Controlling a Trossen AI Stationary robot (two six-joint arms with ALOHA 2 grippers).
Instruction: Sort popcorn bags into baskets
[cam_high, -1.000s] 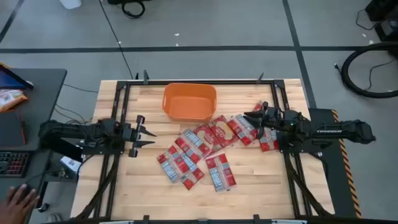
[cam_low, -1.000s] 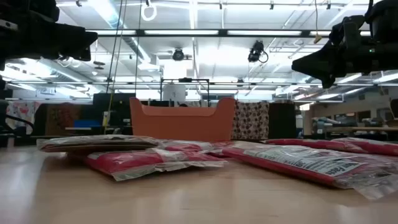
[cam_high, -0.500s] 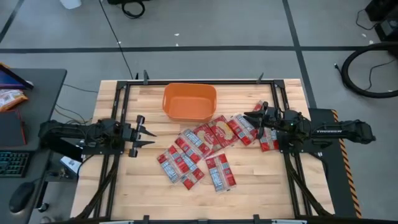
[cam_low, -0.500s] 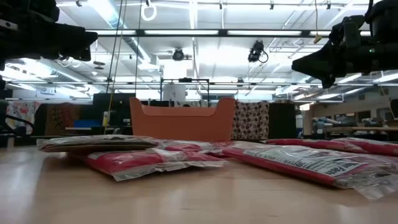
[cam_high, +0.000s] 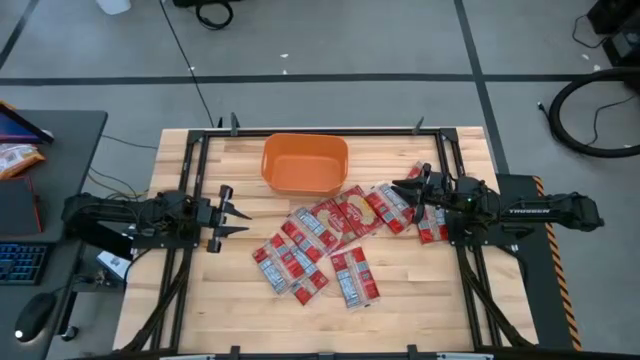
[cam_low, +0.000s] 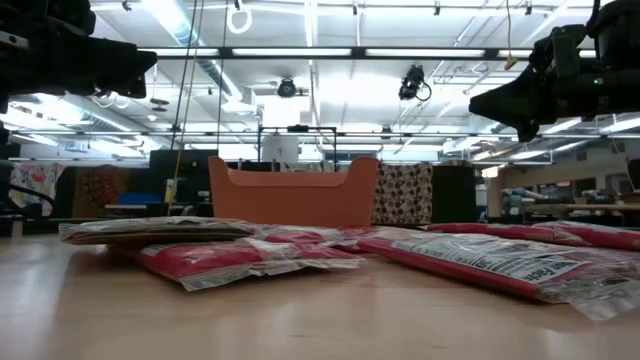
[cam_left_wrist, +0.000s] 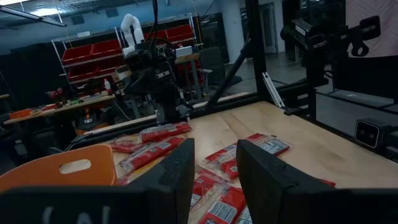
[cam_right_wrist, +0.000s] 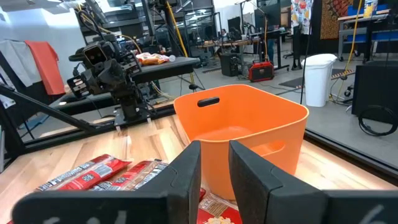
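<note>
The orange tub (cam_high: 305, 165) stands at the middle of the table's far side and shows no packet inside. Several red popcorn bags (cam_high: 320, 240) lie flat and overlapping on the wood, in a band from the table's middle to its right. My left gripper (cam_high: 240, 218) hovers open over bare wood left of the bags and points right. My right gripper (cam_high: 398, 189) hovers above the band's right end and points left, its fingers a little apart. The right wrist view looks at the tub (cam_right_wrist: 249, 124) past the right gripper (cam_right_wrist: 214, 177). The left wrist view looks over the bags (cam_left_wrist: 217, 163) past the left gripper (cam_left_wrist: 214, 180).
A black frame (cam_high: 320, 131) borders the table. In the low view both arms hang well above the bags (cam_low: 250, 258), with the tub (cam_low: 293, 195) behind them. Bare wood lies along the near edge (cam_high: 320, 325). A desk with a keyboard and mouse (cam_high: 30, 315) stands left of the table.
Both arms and all bags have kept still. A person's hand on the desk left of the table has drawn away, leaving the mouse in view.
</note>
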